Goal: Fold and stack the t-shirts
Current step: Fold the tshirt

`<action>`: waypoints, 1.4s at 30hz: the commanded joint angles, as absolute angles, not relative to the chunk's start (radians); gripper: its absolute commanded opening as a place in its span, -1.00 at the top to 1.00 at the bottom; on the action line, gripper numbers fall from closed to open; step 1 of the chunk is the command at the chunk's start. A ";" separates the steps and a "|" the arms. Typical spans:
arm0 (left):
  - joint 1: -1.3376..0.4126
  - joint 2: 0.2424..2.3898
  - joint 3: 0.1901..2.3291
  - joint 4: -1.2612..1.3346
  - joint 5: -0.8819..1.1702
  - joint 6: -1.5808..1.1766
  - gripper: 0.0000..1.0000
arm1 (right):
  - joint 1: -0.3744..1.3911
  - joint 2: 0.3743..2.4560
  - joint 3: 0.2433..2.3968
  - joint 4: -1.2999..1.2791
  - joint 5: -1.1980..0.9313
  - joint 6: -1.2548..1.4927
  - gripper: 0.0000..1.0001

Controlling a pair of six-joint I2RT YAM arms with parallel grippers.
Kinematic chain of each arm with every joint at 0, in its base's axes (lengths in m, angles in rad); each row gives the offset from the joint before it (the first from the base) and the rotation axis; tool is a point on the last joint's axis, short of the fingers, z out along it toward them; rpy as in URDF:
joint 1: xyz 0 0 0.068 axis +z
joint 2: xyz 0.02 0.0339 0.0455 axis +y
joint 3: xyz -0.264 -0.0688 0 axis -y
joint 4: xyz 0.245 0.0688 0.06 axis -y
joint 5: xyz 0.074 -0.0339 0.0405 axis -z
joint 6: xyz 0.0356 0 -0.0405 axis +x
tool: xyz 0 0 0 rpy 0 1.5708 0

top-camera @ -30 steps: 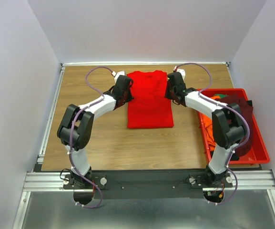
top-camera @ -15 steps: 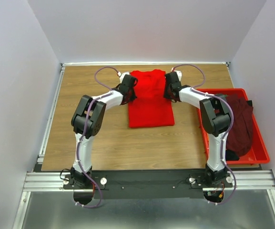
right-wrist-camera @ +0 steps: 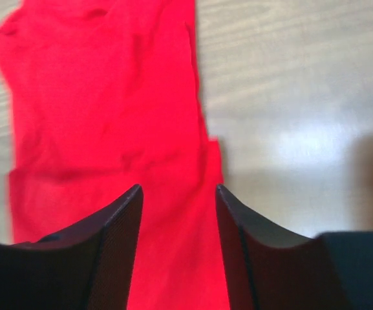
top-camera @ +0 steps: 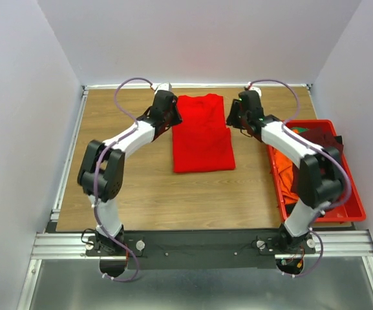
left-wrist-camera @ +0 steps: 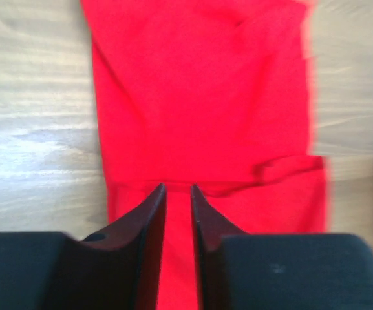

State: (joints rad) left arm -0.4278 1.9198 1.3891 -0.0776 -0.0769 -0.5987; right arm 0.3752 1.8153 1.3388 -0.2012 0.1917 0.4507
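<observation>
With its sides apparently turned in to make a long narrow panel, a bright red cloth t-shirt (top-camera: 202, 135) lies flat near the far middle of the light wooden table (top-camera: 128, 187). The black left gripper (left-wrist-camera: 178, 188) hangs over the shirt's left side, jaws slightly parted and empty. The black right gripper (right-wrist-camera: 178, 188) hangs over the right edge, jaws wider and also empty. Both seem placed to take the cloth for a crosswise fold. A crumpled orange shirt (top-camera: 283, 171) and a dark maroon shirt (top-camera: 320, 134) wait in the rigid red plastic bin (top-camera: 357, 210) at right.
</observation>
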 commanded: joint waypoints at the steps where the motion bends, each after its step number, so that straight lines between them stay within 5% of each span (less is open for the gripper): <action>1: -0.446 1.758 1.277 -0.035 -0.052 -0.641 0.54 | 0.396 1.678 1.189 -0.229 0.114 0.532 -0.03; 2: -0.459 1.741 1.250 -0.032 -0.054 -0.653 0.83 | 0.403 1.658 1.165 -0.229 0.098 0.540 0.05; 4: -0.503 1.704 1.174 -0.026 -0.063 -0.695 1.00 | 0.440 1.617 1.095 -0.229 0.095 0.555 0.15; 16: -0.581 1.715 0.804 0.190 -0.022 -0.842 1.00 | 0.502 1.635 0.881 -0.172 0.123 0.620 0.33; 42: -0.569 1.588 0.621 0.187 -0.015 -0.778 1.00 | 0.480 1.583 0.689 -0.176 0.146 0.629 0.36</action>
State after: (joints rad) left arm -0.5758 1.6032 0.6556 0.2348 -0.0242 -0.8104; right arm 0.4889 1.5795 0.7540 -0.0650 0.1326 0.6292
